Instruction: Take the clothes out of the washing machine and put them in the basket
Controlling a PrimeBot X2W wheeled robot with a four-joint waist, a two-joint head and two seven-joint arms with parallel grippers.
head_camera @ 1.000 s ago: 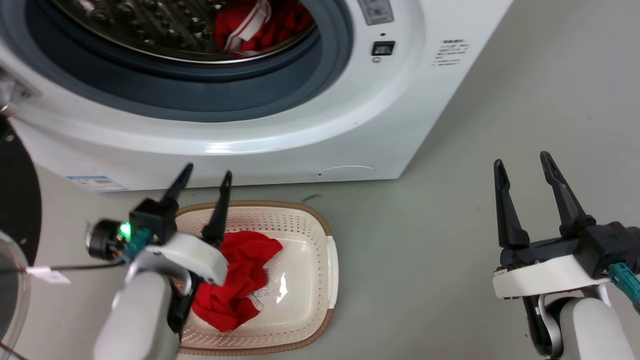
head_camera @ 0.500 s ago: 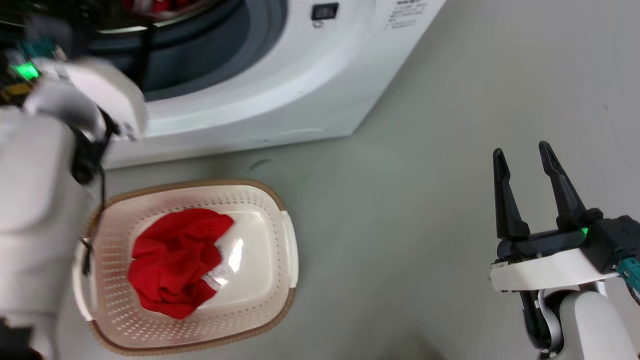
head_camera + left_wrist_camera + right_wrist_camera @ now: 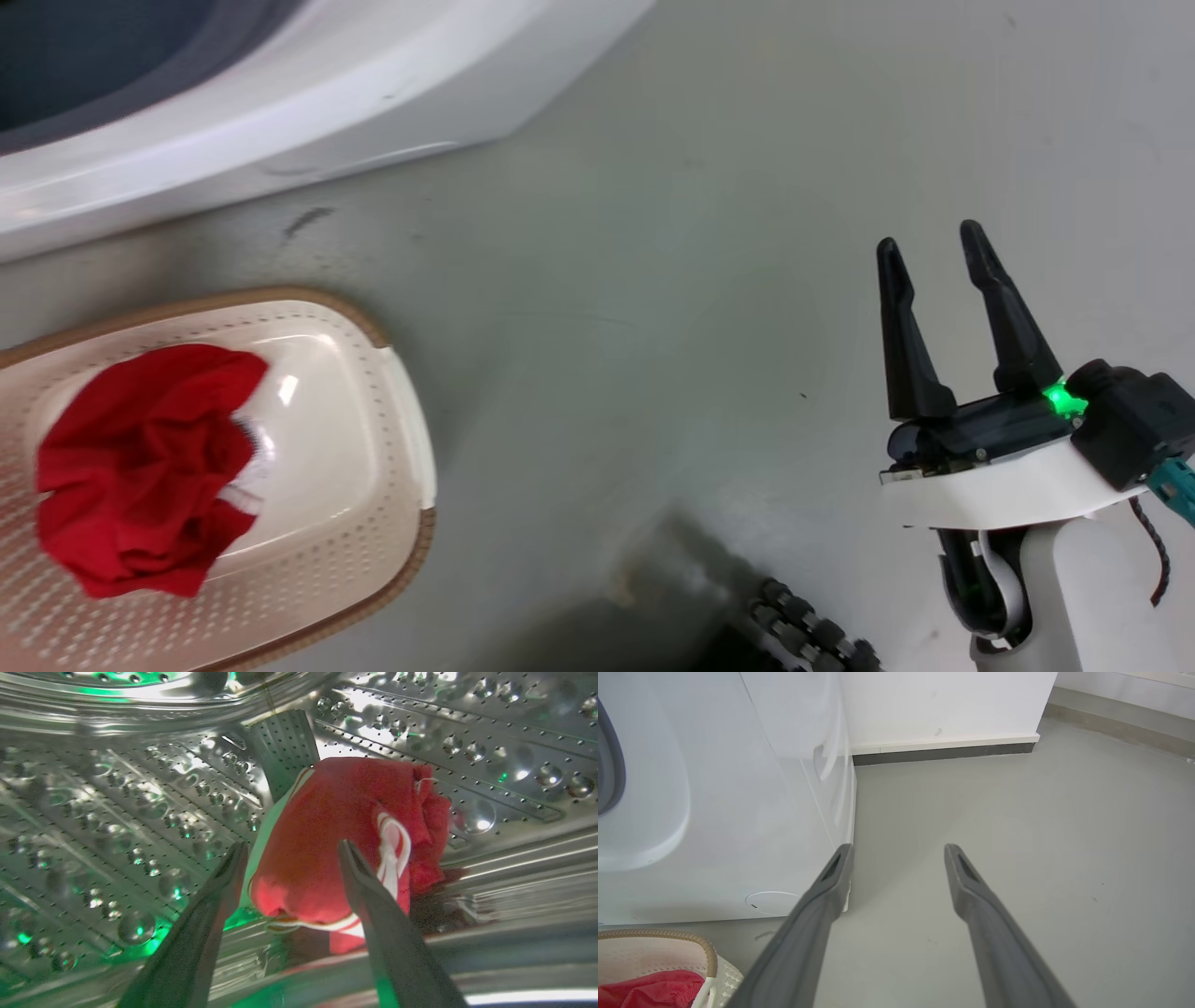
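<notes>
A plain red garment (image 3: 140,467) lies bunched in the cream basket (image 3: 373,439) on the floor at the lower left of the head view; the basket's corner (image 3: 707,956) also shows in the right wrist view. The white washing machine (image 3: 308,84) stands behind it. Inside its steel drum (image 3: 117,812), my left gripper (image 3: 292,847) is open, its fingers reaching toward either side of a red garment with white stripes (image 3: 336,844). My right gripper (image 3: 929,243) hangs open over bare floor at the right, holding nothing.
Grey floor (image 3: 653,280) spreads between the basket and my right arm. A dark ribbed part of my base (image 3: 794,635) shows at the bottom edge. A white wall with a dark skirting (image 3: 943,753) runs behind the washer.
The head camera has swung right and down, so washer and basket slid to the left of the picture. My left arm has reached into the drum. The right gripper stays open.
</notes>
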